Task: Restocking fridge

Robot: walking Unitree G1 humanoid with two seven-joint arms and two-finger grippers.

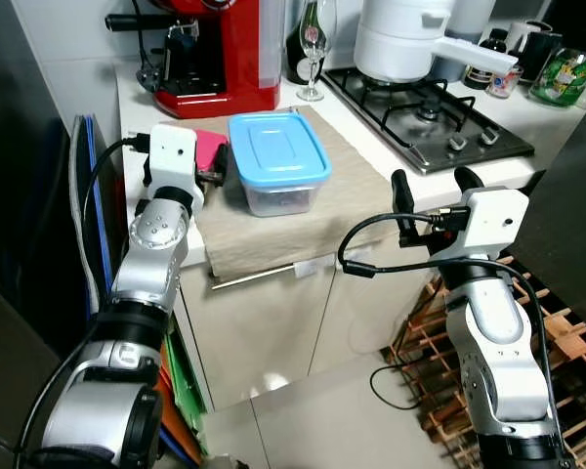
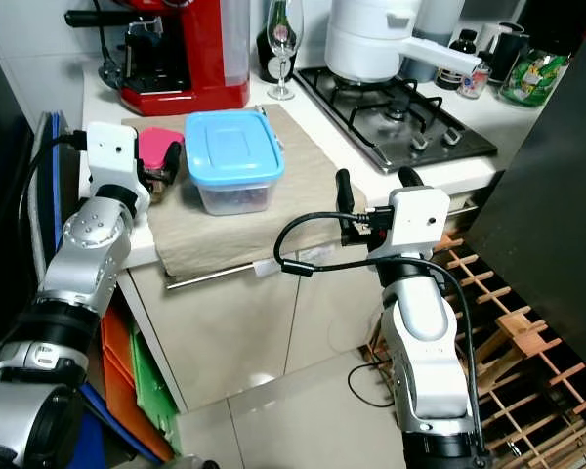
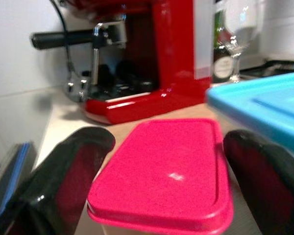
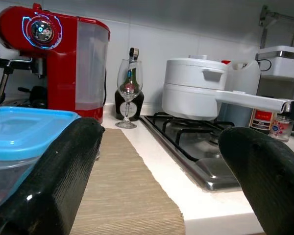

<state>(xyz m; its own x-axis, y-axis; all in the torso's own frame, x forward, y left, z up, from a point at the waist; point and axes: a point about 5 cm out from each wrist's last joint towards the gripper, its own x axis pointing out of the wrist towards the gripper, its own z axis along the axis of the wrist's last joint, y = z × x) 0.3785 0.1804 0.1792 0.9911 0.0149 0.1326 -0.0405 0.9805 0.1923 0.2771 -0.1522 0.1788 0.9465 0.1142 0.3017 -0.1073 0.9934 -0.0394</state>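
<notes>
Kitchen, head views: white worktop (image 1: 527,171) with a beige mat (image 1: 273,220) holding a blue-lidded box (image 1: 276,161) and a pink-lidded box (image 1: 210,149); a red coffee machine (image 1: 220,54) and a wine glass (image 1: 315,44) stand behind.
Left arm: raised, my left end effector (image 1: 213,174) at the pink-lidded box.
Right arm: bent, my right end effector (image 1: 435,186) at the worktop edge, holding nothing.
Left wrist view: fingers (image 3: 63,166) spread either side of the pink lid, not clenched.
Right wrist view: fingers (image 4: 54,166) parted, empty.
Risk: closing off-centre could push the pink box into its blue neighbour or toward the machine.
</notes>
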